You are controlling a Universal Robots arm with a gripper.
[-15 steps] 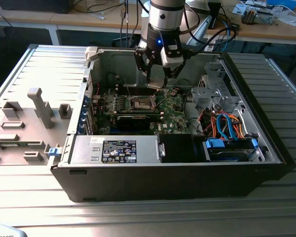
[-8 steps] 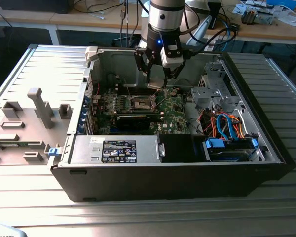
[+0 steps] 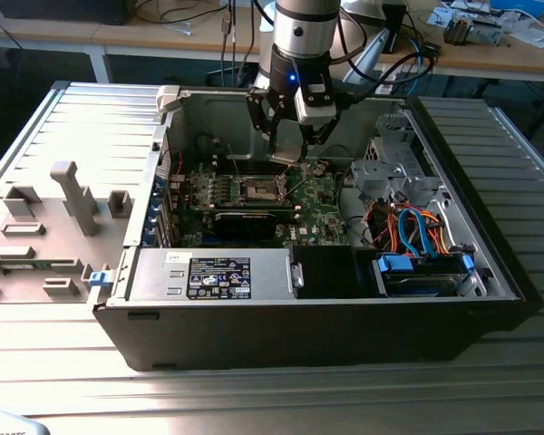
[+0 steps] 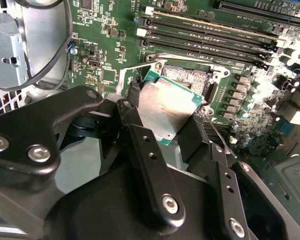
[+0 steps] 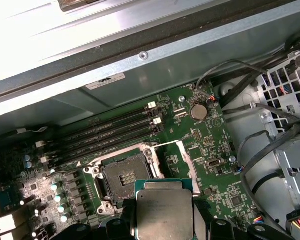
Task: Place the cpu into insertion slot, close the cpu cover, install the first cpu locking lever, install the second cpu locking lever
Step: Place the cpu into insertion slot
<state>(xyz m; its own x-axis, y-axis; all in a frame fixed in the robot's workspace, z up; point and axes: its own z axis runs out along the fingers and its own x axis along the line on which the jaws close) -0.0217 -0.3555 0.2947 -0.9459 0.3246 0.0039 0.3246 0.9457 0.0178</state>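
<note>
My gripper (image 3: 290, 145) hangs inside the open computer case, shut on the cpu (image 3: 290, 157), a flat silver-topped square chip. In the second wrist view the cpu (image 4: 167, 107) sits between the black fingers (image 4: 135, 127), tilted and just short of the open insertion slot (image 4: 187, 75). In the first wrist view the cpu (image 5: 164, 212) lies close beside the bare insertion slot (image 5: 122, 180). The cpu cover (image 5: 187, 162), a thin silvery frame, is swung open next to the slot, with green board visible through its window.
Black memory slots (image 5: 110, 132) run along one side of the socket. A metal drive cage (image 3: 394, 172) with blue and orange cables (image 3: 417, 231) fills the case at the exterior view's right. A power supply (image 3: 213, 272) lines the front wall. Small chokes and capacitors border the socket.
</note>
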